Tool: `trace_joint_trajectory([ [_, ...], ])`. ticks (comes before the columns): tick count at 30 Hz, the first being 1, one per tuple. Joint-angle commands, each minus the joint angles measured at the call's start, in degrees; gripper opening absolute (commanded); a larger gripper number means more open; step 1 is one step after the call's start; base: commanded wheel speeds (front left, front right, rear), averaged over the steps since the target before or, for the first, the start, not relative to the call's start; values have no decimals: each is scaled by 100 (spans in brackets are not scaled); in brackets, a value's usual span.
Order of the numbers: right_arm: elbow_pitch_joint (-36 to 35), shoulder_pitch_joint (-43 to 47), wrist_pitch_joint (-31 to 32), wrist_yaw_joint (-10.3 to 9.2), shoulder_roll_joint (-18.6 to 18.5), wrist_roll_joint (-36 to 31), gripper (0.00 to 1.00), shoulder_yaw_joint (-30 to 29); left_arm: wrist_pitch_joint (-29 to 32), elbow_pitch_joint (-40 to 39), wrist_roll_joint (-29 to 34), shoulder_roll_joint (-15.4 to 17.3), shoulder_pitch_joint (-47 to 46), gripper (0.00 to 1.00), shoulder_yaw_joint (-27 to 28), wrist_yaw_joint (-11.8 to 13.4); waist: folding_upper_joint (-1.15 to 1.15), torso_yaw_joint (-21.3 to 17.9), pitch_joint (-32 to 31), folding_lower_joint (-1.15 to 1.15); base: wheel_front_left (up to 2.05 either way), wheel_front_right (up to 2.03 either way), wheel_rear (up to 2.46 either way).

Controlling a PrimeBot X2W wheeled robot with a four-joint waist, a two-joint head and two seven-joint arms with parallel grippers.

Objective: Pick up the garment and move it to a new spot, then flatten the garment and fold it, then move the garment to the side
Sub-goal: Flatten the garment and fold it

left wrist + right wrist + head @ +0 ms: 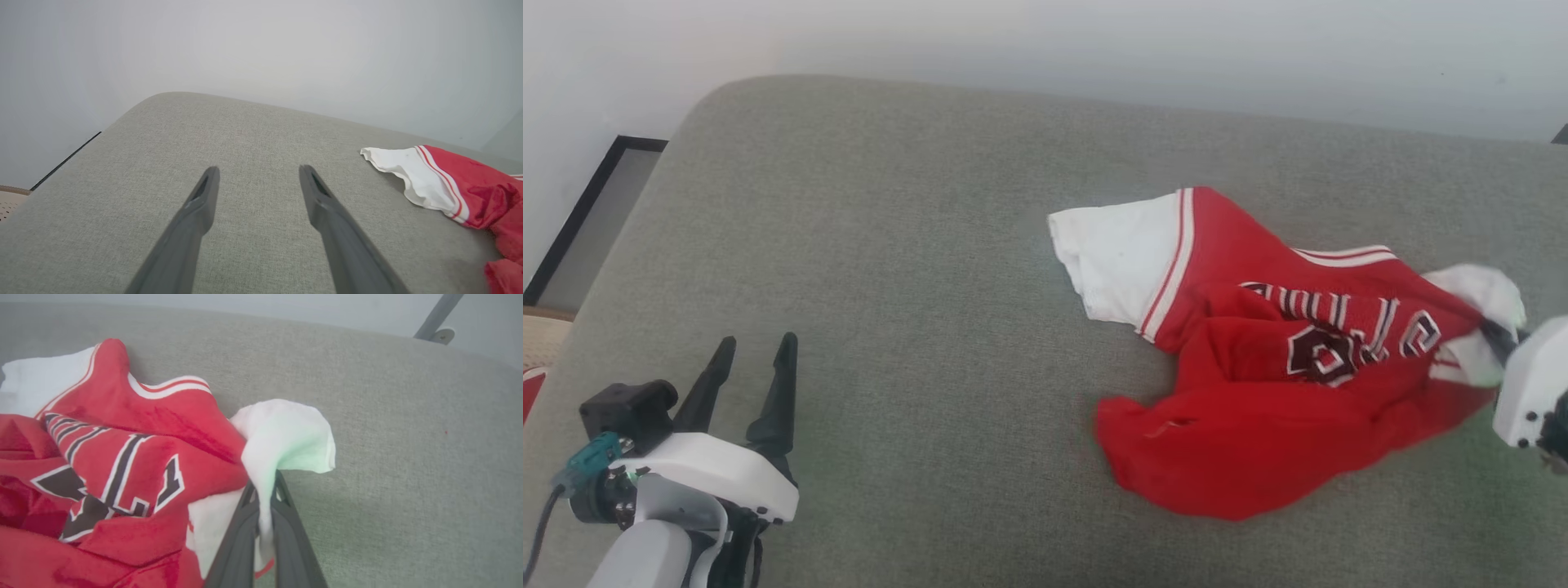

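My right gripper [265, 486] is clamped on one white sleeve [286, 437] of the shirt [1241, 392] — it lies crumpled on the grey cushion [890, 245], stretching leftward. My left gripper [758, 343] — fingers apart — sits well away.

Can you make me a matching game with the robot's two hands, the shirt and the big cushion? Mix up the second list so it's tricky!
Things:
1. left hand
2. right hand
3. shirt
4. cushion

What fits:
A. crumpled, red with dark letters
B. shut on a white sleeve
C. grey, with the shirt lying on it
D. open, holding nothing

Pairs: 1-D, 2-B, 3-A, 4-C
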Motion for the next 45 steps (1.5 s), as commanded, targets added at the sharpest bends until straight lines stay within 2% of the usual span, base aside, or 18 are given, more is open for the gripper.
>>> trace_joint_trajectory([
  [1,101,69,-55,0,20,22,0,-43,-18,13,11,3,-62,100,-14,-4,0,-13,1,0,0,0,0],
  [7,907,9,-236,0,156,58,2,-89,44,88,19,11,-141,100,-94,-27,0,-68,-30,0,0,0,0],
  [10,1308,-130,-221,1,263,109,52,-43,130,93,25,55,-206,100,-121,-48,0,-123,-73,0,0,0,0],
  [11,1392,-177,-209,1,260,93,90,16,168,87,13,66,-217,100,-136,-62,0,-147,-86,0,0,0,0],
  [12,1466,-242,-221,1,274,108,100,40,207,73,7,84,-227,100,-149,-73,0,-177,-102,0,0,0,0],
  [18,1540,-528,-68,1,258,191,100,296,581,-73,-63,229,-352,100,-196,-81,0,-448,-207,0,0,0,0],
  [23,1046,-600,-260,0,173,135,100,501,1079,-260,-184,365,-545,100,-268,-110,0,-781,-265,0,0,0,0],
  [27,568,-568,-808,0,156,32,100,528,1559,-405,-274,473,-812,100,-353,-130,0,-1111,-255,0,0,0,0],
  [33,8,-423,-1850,0,374,-292,100,382,2231,-514,-100,655,-1378,100,-641,-188,0,-1675,-135,0,0,0,0],
  [36,-145,-393,-2398,2,531,-467,100,310,2542,-429,-17,716,-1710,100,-799,-274,0,-1939,-20,0,0,0,0],
  [40,-180,-323,-3075,0,844,-726,100,113,3083,-115,-120,644,-2231,100,-964,-312,0,-2340,201,0,0,0,0],
  [43,-169,-316,-3266,0,953,-828,100,52,3348,85,-112,640,-2436,100,-1050,-300,0,-2474,297,0,0,0,0],
  [45,-133,-315,-3397,1,1057,-918,100,11,3661,330,-185,594,-2605,100,-1081,-206,0,-2602,393,0,0,0,0],
])
